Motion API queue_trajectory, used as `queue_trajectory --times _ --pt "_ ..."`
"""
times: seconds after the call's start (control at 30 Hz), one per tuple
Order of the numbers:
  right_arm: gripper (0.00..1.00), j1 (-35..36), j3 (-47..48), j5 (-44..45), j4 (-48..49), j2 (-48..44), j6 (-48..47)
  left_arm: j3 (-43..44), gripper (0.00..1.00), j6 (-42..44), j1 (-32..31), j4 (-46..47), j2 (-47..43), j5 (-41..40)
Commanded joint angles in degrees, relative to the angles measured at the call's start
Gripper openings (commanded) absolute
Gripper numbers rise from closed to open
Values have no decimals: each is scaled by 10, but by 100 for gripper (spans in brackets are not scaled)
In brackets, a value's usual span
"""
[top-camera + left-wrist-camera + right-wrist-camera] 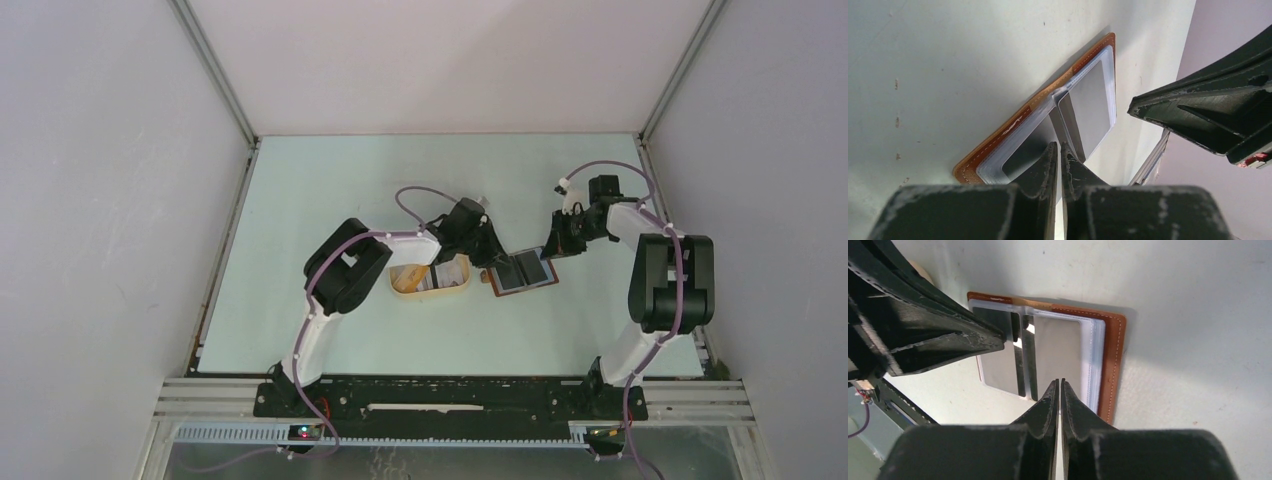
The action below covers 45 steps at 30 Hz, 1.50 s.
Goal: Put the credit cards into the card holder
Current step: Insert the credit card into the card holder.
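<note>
The card holder (520, 272) lies open on the table, brown leather edge (998, 144) down and clear grey pockets (1055, 350) facing up. My left gripper (490, 252) hovers over its left half with the jaws shut to a thin slit and nothing between them (1058, 146). From the right side, my right gripper (553, 245) points at the holder's right half, its jaws also shut and empty (1058, 382). Credit cards (425, 279), tan-orange and dark, lie in the oval cream tray (440, 296) under the left arm's wrist.
The tray sits just left of the card holder, almost touching it. The two grippers are close together over the holder. White walls and metal rails (225, 250) edge the pale table.
</note>
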Motion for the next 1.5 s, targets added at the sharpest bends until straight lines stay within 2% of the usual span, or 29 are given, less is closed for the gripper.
queue_trajectory --times 0.0,0.1,0.3,0.6,1.03,1.47 --pt "14 -2 34 16 -25 17 -14 49 10 30 -4 -34 5 -10" --pt "24 -4 42 20 -33 32 -16 63 10 32 -6 -43 17 -6" --pt "31 -9 50 28 -36 52 -10 80 11 39 -9 -59 30 -4" --pt "31 -14 64 5 -52 87 -11 89 11 42 -10 -70 39 1" --pt "31 -28 69 -69 -68 91 -23 102 11 44 -12 -70 54 13" --pt "31 -25 78 2 -75 117 -11 104 12 42 -13 -70 56 21"
